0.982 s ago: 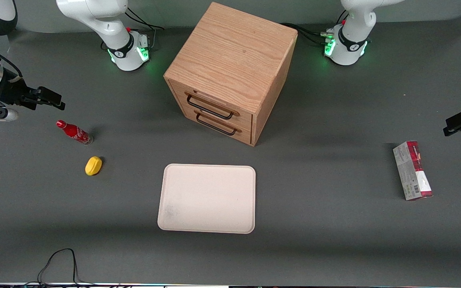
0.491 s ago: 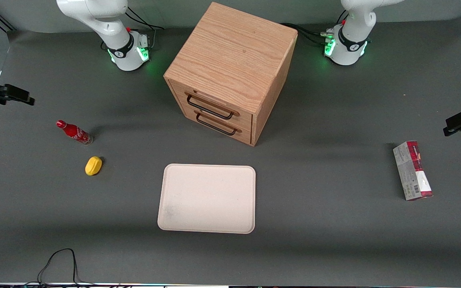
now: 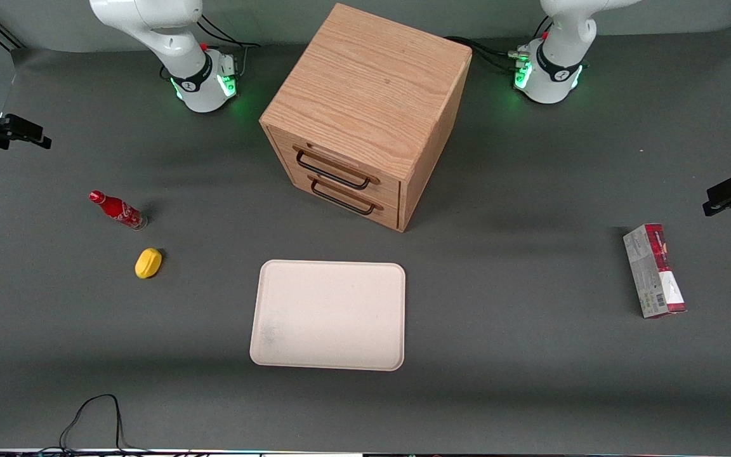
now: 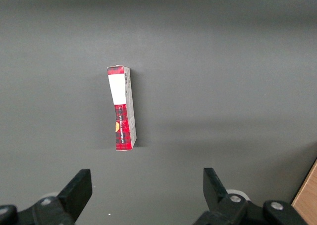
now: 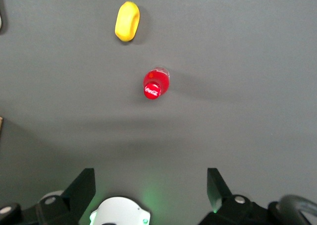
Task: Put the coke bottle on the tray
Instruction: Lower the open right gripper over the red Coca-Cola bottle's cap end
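Observation:
The coke bottle stands upright on the grey table toward the working arm's end, red with a red cap. In the right wrist view I look down on its cap. The cream-beige tray lies flat in front of the wooden drawer cabinet, nearer the front camera, with nothing on it. My right gripper hangs high at the table's edge, farther from the front camera than the bottle and well apart from it. In the right wrist view the gripper is open wide and holds nothing.
A yellow lemon-like lump lies beside the bottle, nearer the front camera; it also shows in the right wrist view. The wooden drawer cabinet stands mid-table. A red-and-grey carton lies toward the parked arm's end. A black cable lies at the front edge.
My right gripper has drawn back toward the working arm's end of the table and farther from the front camera. The bottle, lemon and tray have not moved.

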Tool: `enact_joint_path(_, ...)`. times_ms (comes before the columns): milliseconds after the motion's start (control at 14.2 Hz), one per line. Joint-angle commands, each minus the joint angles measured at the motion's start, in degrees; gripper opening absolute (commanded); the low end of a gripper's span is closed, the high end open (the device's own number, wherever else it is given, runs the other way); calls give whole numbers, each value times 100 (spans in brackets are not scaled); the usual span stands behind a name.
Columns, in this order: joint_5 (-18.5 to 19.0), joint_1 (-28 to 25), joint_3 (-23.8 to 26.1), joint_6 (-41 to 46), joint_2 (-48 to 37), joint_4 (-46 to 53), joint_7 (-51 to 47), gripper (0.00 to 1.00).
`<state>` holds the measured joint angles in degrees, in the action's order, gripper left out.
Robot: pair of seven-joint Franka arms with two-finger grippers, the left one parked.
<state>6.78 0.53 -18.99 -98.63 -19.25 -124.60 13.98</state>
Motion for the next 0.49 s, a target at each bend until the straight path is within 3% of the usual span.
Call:
enact_joint_path(0,219,-44,1,-646,-317,-687,8,100)
enact_joint_path(211,219,-36,9,-1743,-116,-1267,-9,100)
enact_joint_path(421,219,-44,1,-2272,280,-1390,-9,100)
